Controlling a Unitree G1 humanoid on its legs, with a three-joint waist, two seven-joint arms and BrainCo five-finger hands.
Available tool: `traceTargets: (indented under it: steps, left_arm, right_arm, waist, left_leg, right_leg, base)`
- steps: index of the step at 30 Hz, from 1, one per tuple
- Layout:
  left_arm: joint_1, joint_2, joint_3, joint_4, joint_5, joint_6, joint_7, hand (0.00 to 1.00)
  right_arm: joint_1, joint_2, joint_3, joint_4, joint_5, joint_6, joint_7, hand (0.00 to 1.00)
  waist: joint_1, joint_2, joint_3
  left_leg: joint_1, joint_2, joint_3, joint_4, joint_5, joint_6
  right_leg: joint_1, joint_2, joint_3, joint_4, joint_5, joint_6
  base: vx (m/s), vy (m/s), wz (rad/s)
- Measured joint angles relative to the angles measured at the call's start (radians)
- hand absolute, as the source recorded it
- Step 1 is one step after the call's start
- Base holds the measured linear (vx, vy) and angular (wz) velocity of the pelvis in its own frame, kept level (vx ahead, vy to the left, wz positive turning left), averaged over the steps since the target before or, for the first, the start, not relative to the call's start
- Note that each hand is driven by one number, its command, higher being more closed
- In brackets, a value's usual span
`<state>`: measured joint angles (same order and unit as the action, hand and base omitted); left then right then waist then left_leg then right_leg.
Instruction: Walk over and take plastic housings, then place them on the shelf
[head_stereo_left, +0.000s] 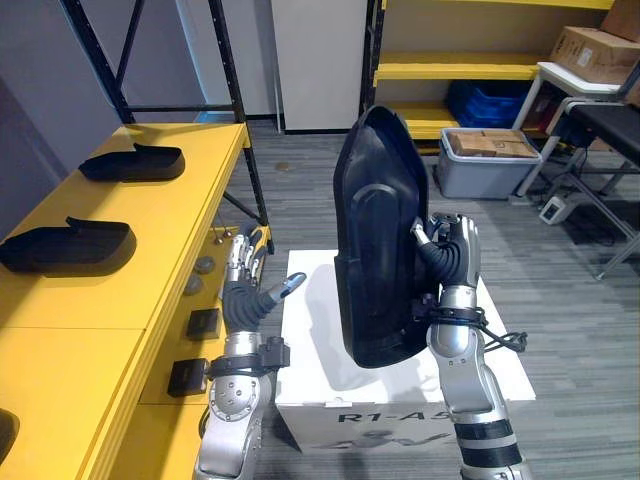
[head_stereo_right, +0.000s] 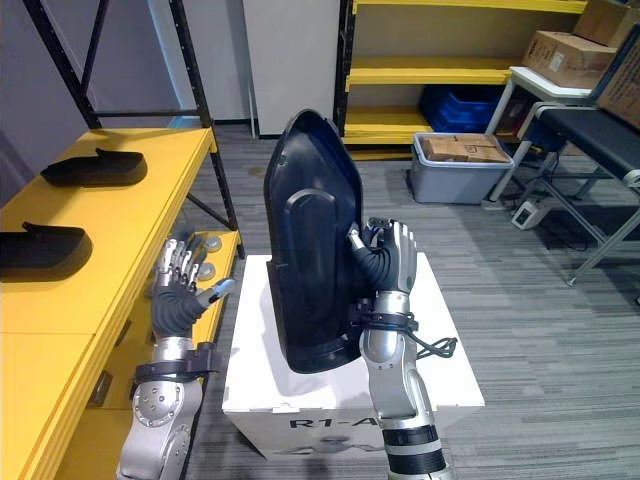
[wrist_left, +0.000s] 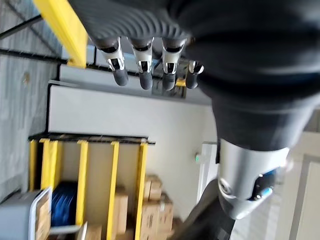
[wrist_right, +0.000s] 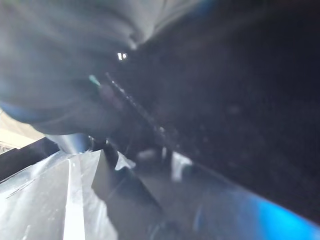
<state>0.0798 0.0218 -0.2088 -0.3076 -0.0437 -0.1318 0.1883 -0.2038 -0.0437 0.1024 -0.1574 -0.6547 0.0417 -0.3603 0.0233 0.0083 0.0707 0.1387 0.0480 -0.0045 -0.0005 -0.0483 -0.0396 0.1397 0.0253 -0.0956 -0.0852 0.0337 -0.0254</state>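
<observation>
Plastic housing (head_stereo_left: 380, 240): black, and you hold it upright in the middle of the scene, above the white box (head_stereo_left: 500, 385).
Long axis: it runs up and down with a slight lean. The narrow pointed end is at the top and the broad rounded end at the bottom. The face with the raised oblong panel is turned towards you.
Right hand (head_stereo_left: 455, 255): your fingers are curled round the housing's right edge, gripping it.
Left hand (head_stereo_left: 245, 290): you hold it raised to the left of the housing, apart from it, with straight fingers (wrist_left: 145, 67) holding nothing.
Yellow shelf (head_stereo_left: 130, 290): it stands on the left. The far housing (head_stereo_left: 133, 162) and the near housing (head_stereo_left: 68, 246) lie flat on it, apart from each other.
Grey bin (head_stereo_left: 480, 170): it sits on the floor at the far right, with cardboard boxes inside.
</observation>
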Motion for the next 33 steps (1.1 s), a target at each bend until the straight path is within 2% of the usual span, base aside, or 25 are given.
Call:
traceTargets:
  steps: [4,19,33]
  left_arm:
    - [-0.013,0.001,-0.046,0.027,0.041,0.008,-0.018,0.0]
    - [-0.054,0.001,-0.077,0.156,0.221,0.044,-0.017,0.0]
    - [-0.059,-0.001,-0.083,0.17,0.204,0.045,0.012,0.0]
  right_arm:
    - [0.0,0.0,0.006,0.024,0.0,-0.001,0.011,1.0]
    - [0.03,-0.017,0.025,0.024,0.025,-0.001,0.039,1.0]
    - [0.062,-0.027,0.054,0.093,0.021,-0.015,0.047,1.0]
  waist:
    - [-0.008,0.001,-0.008]
    - [-0.009,0.008,-0.022]
    - [-0.008,0.008,-0.039]
  left_leg:
    - [-0.001,0.0,0.001,0.0,0.0,0.0]
    - [-0.014,0.001,0.005,0.0,0.0,0.0]
    - [-0.017,0.002,0.008,0.006,-0.002,0.003]
  right_leg:
    - [-0.001,0.001,0.001,0.0,0.0,0.0]
    - [-0.016,0.005,0.005,0.0,0.002,-0.001]
    - [-0.017,0.005,0.005,0.0,0.007,0.001]
  base:
    - [0.0,0.0,0.0]
    - [0.0,0.0,0.0]
    - [0.0,0.0,0.0]
